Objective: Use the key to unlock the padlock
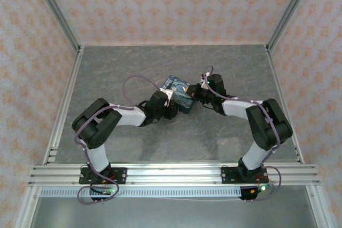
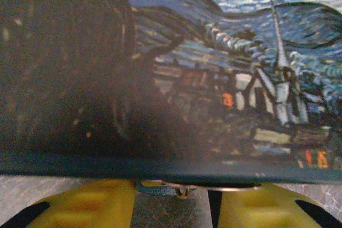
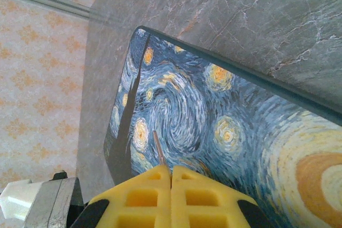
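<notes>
One tin (image 1: 179,86) sits between parted left claw (image 2: 176,209) and closed right claw (image 3: 171,193).

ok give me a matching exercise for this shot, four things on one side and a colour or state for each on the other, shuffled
Things:
1. left tool
2. right tool
3. tin
4. table

Colour or state:
a. grey marble
b. fingers apart
c. starry-night paint
d. shut, with a thin sliver at its tips, likely the key

Pairs: 1-b, 2-d, 3-c, 4-a
</notes>
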Robot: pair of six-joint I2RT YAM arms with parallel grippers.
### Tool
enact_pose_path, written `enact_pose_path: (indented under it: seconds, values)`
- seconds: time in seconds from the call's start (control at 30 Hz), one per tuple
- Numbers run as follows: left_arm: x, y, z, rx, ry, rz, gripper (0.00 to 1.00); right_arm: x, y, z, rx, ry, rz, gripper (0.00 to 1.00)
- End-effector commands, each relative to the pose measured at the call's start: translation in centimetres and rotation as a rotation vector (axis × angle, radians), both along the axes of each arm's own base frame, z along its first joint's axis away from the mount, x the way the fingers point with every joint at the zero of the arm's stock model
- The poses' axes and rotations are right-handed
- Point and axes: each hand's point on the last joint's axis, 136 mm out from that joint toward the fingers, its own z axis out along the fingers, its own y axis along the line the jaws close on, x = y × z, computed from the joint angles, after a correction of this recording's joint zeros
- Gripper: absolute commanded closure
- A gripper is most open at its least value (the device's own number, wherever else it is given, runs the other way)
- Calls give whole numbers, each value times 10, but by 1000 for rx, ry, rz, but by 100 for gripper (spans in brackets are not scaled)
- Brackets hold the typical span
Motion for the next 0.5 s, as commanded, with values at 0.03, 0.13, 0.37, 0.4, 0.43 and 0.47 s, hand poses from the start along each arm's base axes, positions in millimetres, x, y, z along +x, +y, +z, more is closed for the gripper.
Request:
enact_pose_path:
  seconds: [0.03,0.13,0.37,0.4,0.43,0.47]
  values:
    - [4,-10,28,-67,-70,-2,61,-15,-3,-20,-53,70,13,100]
    - [5,-11,31,-80,-76,1,61,-14,-3,-19,-52,67,12,100]
    - [5,-12,38,-102,-88,6,61,-14,-3,-17,-50,64,13,100]
    - [6,-13,38,-105,-88,7,62,-15,-3,-17,-51,64,14,100]
    - [5,-13,38,-108,-88,8,62,-15,-3,-17,-52,65,14,100]
    - [6,-13,38,-113,-88,9,62,-15,-3,-17,-53,64,14,100]
